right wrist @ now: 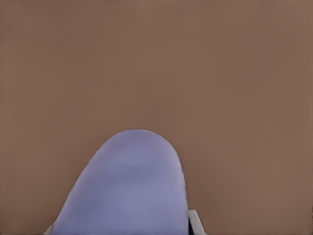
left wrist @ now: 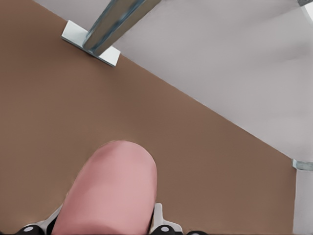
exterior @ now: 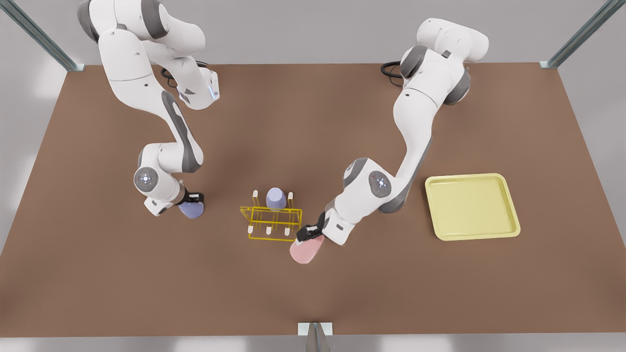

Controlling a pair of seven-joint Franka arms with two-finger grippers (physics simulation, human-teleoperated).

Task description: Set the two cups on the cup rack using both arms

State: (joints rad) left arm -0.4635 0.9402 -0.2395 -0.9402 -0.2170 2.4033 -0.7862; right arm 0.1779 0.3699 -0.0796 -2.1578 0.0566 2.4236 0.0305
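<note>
The pale pink cup (exterior: 305,252) is tilted, just off the rack's corner on the front view's right. My left gripper (exterior: 310,232) is shut on it; in the left wrist view the pink cup (left wrist: 112,191) sits between the fingers (left wrist: 158,219). A pale lavender cup (exterior: 191,210) is held on the front view's left by my right gripper (exterior: 193,198), shut on it, well apart from the rack; the right wrist view shows this lavender cup (right wrist: 129,186) close up. The yellow wire cup rack (exterior: 271,221) stands mid-table, with another lavender cup (exterior: 276,198) upside down on a back peg.
A flat pale-yellow tray (exterior: 472,206) lies on the front view's right. The brown table (exterior: 98,283) has open surface all around the rack. A metal post bracket (exterior: 314,332) sits at the near edge, and frame posts (exterior: 547,64) stand at the far corners.
</note>
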